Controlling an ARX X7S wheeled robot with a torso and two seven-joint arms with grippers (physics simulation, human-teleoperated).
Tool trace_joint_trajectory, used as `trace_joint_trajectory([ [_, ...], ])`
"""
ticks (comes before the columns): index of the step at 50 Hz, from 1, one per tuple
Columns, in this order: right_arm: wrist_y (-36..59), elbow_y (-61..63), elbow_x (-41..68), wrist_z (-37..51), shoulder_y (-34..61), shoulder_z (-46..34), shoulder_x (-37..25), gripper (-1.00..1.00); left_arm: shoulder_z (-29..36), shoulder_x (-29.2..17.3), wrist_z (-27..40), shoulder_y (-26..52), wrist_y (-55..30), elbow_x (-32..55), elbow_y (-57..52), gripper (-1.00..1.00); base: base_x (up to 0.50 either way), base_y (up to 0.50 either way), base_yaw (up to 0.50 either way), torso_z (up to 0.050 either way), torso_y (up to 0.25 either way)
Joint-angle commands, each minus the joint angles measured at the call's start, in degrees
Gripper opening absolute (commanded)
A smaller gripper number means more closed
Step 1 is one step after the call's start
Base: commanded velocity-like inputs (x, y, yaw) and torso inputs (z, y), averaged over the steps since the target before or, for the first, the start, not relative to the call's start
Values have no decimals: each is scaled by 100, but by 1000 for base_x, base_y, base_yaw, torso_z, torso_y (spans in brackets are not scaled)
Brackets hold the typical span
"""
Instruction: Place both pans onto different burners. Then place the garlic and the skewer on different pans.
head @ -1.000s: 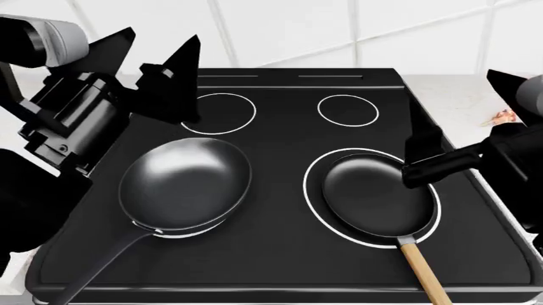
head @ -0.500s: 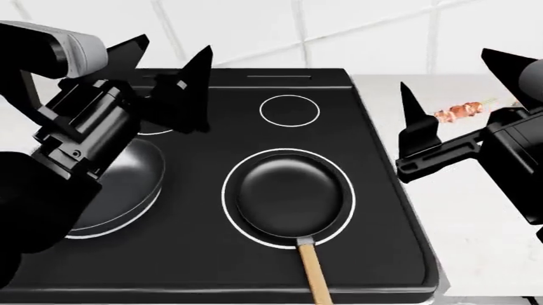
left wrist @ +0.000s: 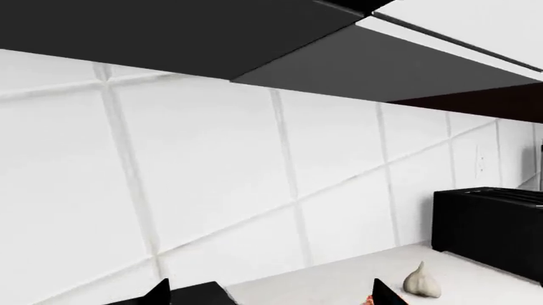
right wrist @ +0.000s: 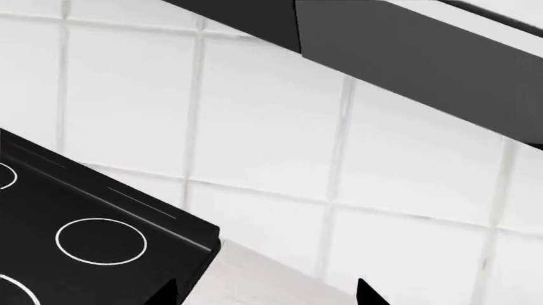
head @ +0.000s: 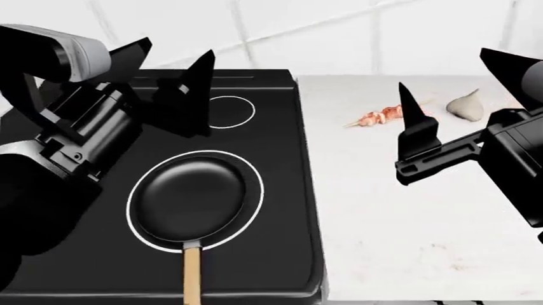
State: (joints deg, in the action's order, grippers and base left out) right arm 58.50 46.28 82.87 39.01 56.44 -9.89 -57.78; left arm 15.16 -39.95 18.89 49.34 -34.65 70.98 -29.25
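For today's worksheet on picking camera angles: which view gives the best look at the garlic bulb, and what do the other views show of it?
The left wrist view: the garlic sits whole on the white counter, pointed tip up, unobstructed. The head view shows it smaller, at the far right beyond the right gripper. The right wrist view does not show it.

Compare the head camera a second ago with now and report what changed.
The head view swung to the robot's right: the stovetop slid toward the left edge, the black-handled pan left the frame, and the garlic on the white counter came into sight. Nothing was gripped or released. The wooden-handled pan still sits on its burner, and the left claw and right claw stay open and empty.
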Motion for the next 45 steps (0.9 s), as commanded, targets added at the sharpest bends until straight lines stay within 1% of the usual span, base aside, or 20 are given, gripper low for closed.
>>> trace_joint_trajectory([
  [1, -62, 34, 30, 22, -99, 50, -65, 100, 36, 15, -20, 22, -19, 39, 4, 100, 20, -500, 0, 0, 0],
  [27, -192, 36, 70, -15, -121, 72, -19, 100, -36, -41, 10, 9, -12, 254, -26, 100, 40, -500, 0, 0, 0],
  [31, -232, 75, 54, -81, -183, 96, -43, 100, -74, -47, 48, 23, -27, 400, -34, 100, 183, -500, 0, 0, 0],
  [45, -363, 189, 168, -145, -223, 191, -80, 100, -70, -78, 30, 8, -18, 402, -67, 100, 299, -442, 0, 0, 1],
])
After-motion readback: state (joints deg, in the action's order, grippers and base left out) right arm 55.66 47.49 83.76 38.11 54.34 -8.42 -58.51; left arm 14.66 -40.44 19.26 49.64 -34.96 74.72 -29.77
